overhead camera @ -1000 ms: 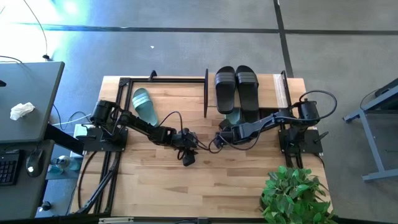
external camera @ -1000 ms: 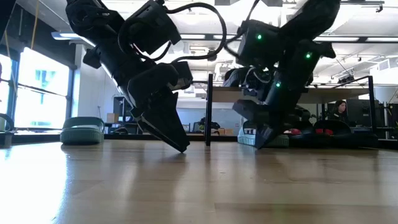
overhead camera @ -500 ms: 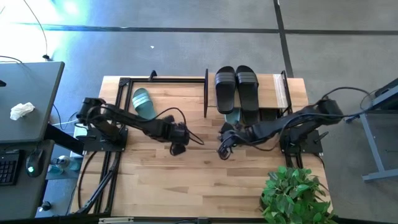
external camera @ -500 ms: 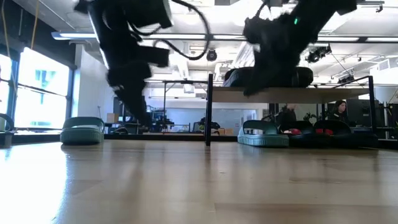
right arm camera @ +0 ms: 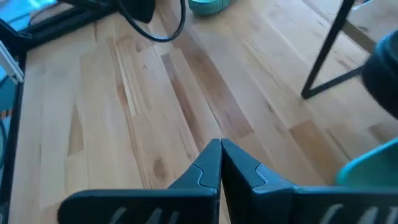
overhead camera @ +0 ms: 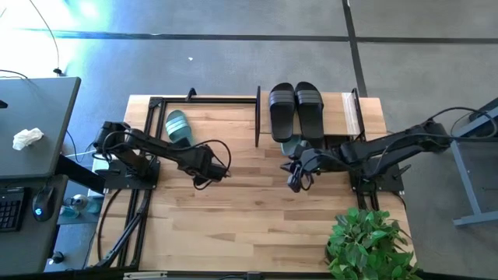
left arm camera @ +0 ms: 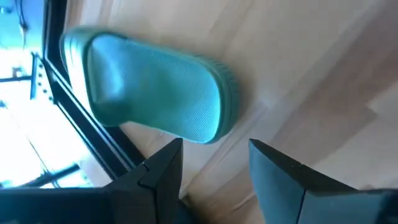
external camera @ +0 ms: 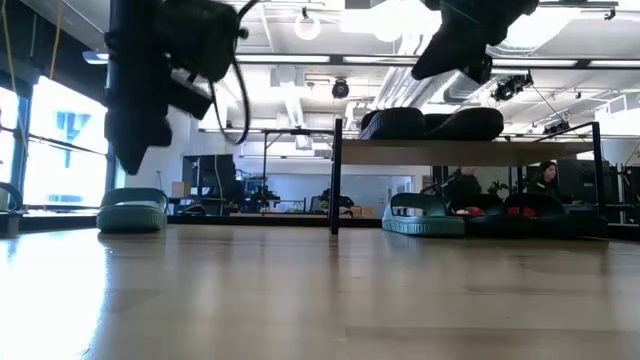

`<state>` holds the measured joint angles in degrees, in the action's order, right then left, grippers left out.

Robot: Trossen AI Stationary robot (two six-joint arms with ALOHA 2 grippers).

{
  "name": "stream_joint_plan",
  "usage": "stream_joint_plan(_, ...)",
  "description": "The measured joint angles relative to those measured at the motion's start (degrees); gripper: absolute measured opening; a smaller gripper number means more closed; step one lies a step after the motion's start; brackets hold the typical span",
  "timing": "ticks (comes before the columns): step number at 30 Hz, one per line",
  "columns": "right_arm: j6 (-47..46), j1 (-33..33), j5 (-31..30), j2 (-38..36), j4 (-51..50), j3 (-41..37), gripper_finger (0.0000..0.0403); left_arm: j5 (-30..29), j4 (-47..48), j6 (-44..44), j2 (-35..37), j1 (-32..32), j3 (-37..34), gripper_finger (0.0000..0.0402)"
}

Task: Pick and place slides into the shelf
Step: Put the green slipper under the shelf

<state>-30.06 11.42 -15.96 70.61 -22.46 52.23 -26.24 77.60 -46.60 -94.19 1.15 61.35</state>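
Observation:
One sage-green slide lies sole-down on the table at the far left, inside an open black frame; the left wrist view shows this slide ahead of the fingers. A second green slide rests on the table under the shelf. A black pair lies on the shelf's wooden board. My left gripper hangs open above the table, just nearer than the left green slide, its fingers with nothing between them. My right gripper hangs shut in front of the shelf, its fingers together.
An open black metal frame stands at the far left around the green slide. A potted plant fills the near right corner. Bare wooden tabletop stretches across the middle and the near side.
Both grippers have risen off the tabletop at the middle. My left gripper has drawn back toward the table's left, toward the left green slide, and turned at the wrist; its gap has stayed the same. My right gripper has moved mostly upward, staying shut. No slide has moved.

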Motion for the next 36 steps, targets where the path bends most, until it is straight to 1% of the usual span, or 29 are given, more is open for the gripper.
stream_joint_plan(4,0.54,0.0,-0.12,-1.39,-2.57,0.0,0.0,-0.12,-1.81,-1.18,-0.19,-0.01,-3.92,0.0166)
stream_joint_plan(9,0.54,0.0,0.23,-1.44,-3.95,0.0,0.0,0.76,-4.47,-1.91,-0.2,-0.07,-7.42,0.0166)
stream_joint_plan(13,0.54,0.0,0.56,-1.4,-3.88,0.0,0.0,-0.16,-6.46,-1.51,-0.22,-0.07,-7.85,0.0166)
stream_joint_plan(15,0.54,0.0,0.65,-1.4,-3.93,0.0,0.0,-1.31,-7.8,0.11,-0.22,-0.07,-7.85,0.0166)
stream_joint_plan(17,0.52,-0.02,1.23,-1.4,-3.87,0.0,0.0,-2.03,-9.56,0.37,-0.22,-0.07,-7.85,0.0173)
stream_joint_plan(21,0.18,0.0,1.5,-1.38,-3.89,0.0,0.0,-2.26,-11.85,1.29,-0.22,-0.07,-7.85,0.0208)
stream_joint_plan(24,0.06,0.0,1.61,-1.38,-3.85,0.0,0.0,-2.12,-11.51,1.26,-0.22,-0.07,-7.85,0.0244)
stream_joint_plan(26,0.02,0.0,1.61,-1.38,-3.87,0.0,0.0,-3.1,-10.92,1.34,-0.22,-0.26,-8.0,0.0269)
stream_joint_plan(29,-0.09,-0.02,1.62,-1.38,-3.85,0.0,0.0,-2.45,-11.49,1.29,-0.22,-1.18,-9.58,0.0297)
stream_joint_plan(34,-0.49,-0.01,1.6,-1.37,-3.85,0.0,0.0,1.09,-13.2,1.29,-0.22,-3.36,-13.29,0.0318)
stream_joint_plan(36,-0.95,0.0,1.53,-1.36,-3.85,0.0,0.0,0.85,-13.33,1.19,-0.22,-4.29,-14.04,0.0319)
